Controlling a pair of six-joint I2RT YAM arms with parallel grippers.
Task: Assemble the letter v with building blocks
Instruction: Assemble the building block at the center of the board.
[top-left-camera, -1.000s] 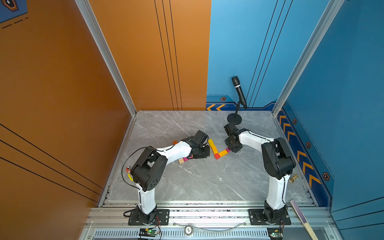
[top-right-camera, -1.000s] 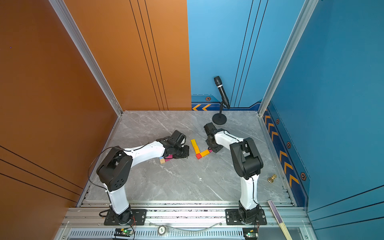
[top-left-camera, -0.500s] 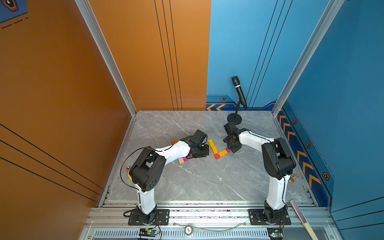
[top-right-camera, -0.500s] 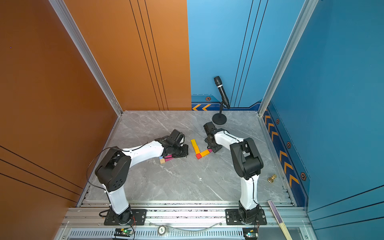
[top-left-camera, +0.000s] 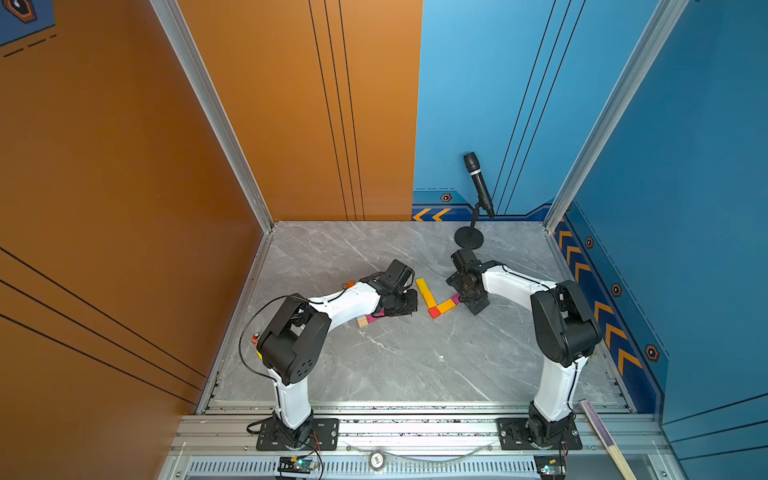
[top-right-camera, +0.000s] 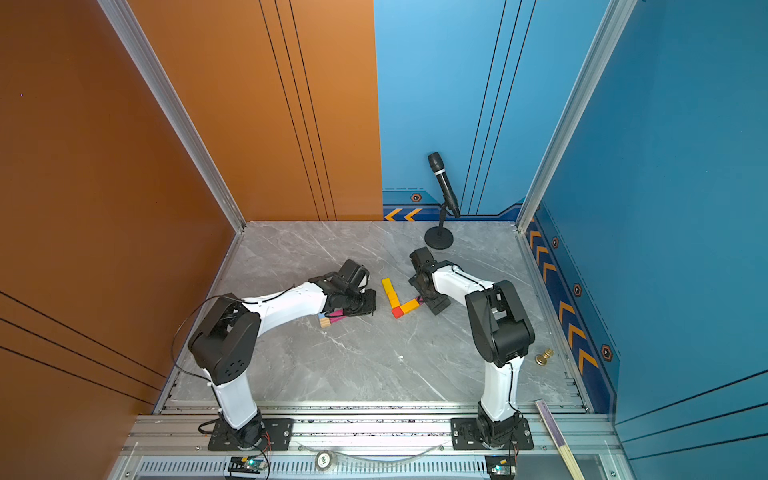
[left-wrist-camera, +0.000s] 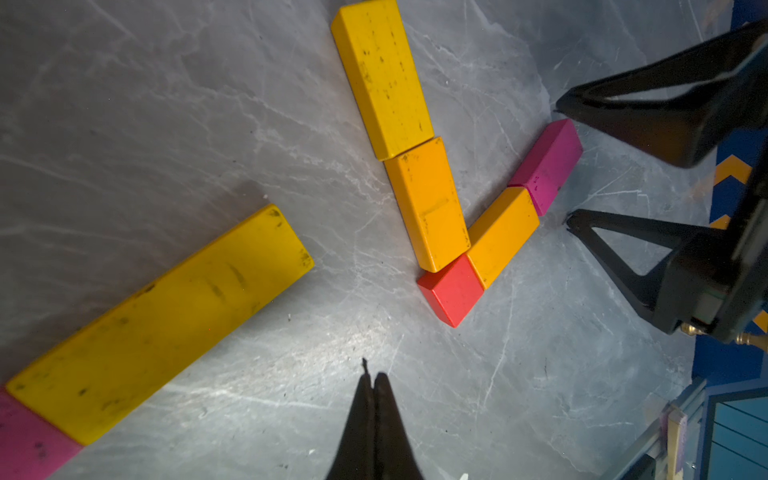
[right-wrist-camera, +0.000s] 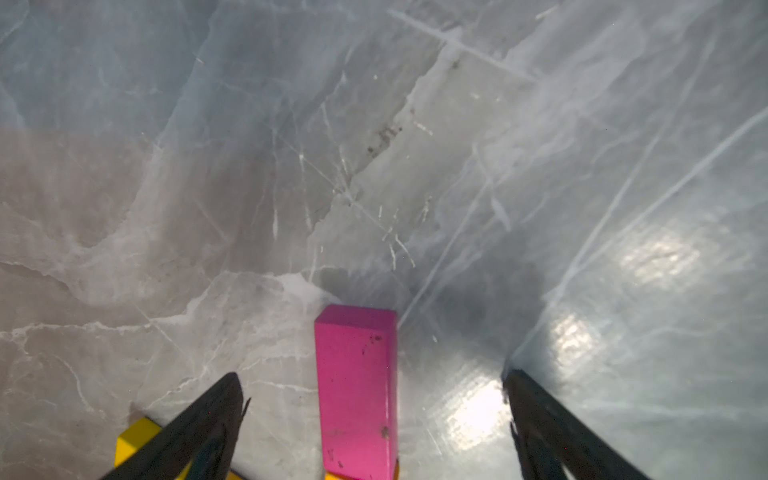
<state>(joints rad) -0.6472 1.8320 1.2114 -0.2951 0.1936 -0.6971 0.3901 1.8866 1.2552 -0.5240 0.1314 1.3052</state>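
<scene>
Five building blocks lie flat in a V: a yellow block, an orange block, a red cube, a second orange block and a pink block. The V shows in both top views. My right gripper is open, its fingers standing either side of the pink block with gaps to it. My left gripper is shut and empty, just left of the V. A long yellow block and another pink block lie beside it.
A plain wood cube and a small orange block lie by the left arm. A microphone stand is behind the right gripper. A brass knob sits near the right wall, and a wooden stick at the front right.
My right gripper's jaws have spread wide, letting go of the pink block, which now rests on the table at the end of the V's right stroke. The left gripper stays shut.
</scene>
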